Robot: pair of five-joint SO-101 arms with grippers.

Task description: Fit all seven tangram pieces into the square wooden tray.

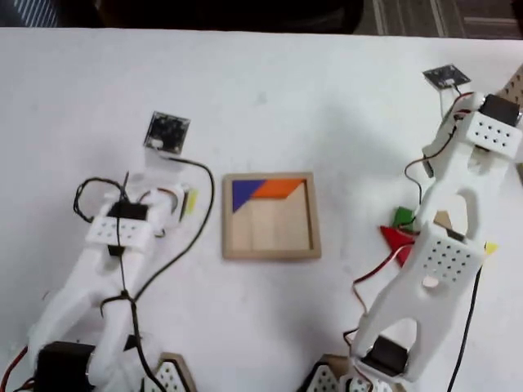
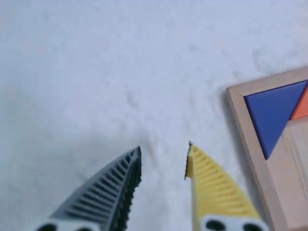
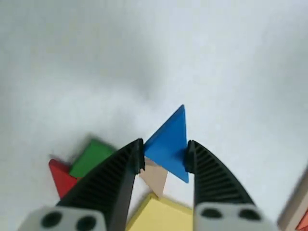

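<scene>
The square wooden tray [image 1: 270, 245] lies mid-table with a blue triangle [image 1: 243, 193] and an orange piece [image 1: 280, 189] along its far edge. My left gripper [image 2: 163, 154] hovers open over bare table just beside the tray's rim [image 2: 240, 125], with nothing between its fingers. My right gripper [image 3: 164, 151] is shut on a smaller blue triangle [image 3: 168, 137], one finger on each side. Close around it lie a green piece [image 3: 91, 156], a red piece [image 3: 60, 175], a tan piece [image 3: 155, 177] and a yellow piece [image 3: 161, 214].
In the high view the right arm [image 1: 441, 261] hangs over the loose pieces, hiding most of them; green [image 1: 403, 217] and red [image 1: 395, 238] stick out on its tray side. Black cables [image 1: 176, 253] trail beside the left arm.
</scene>
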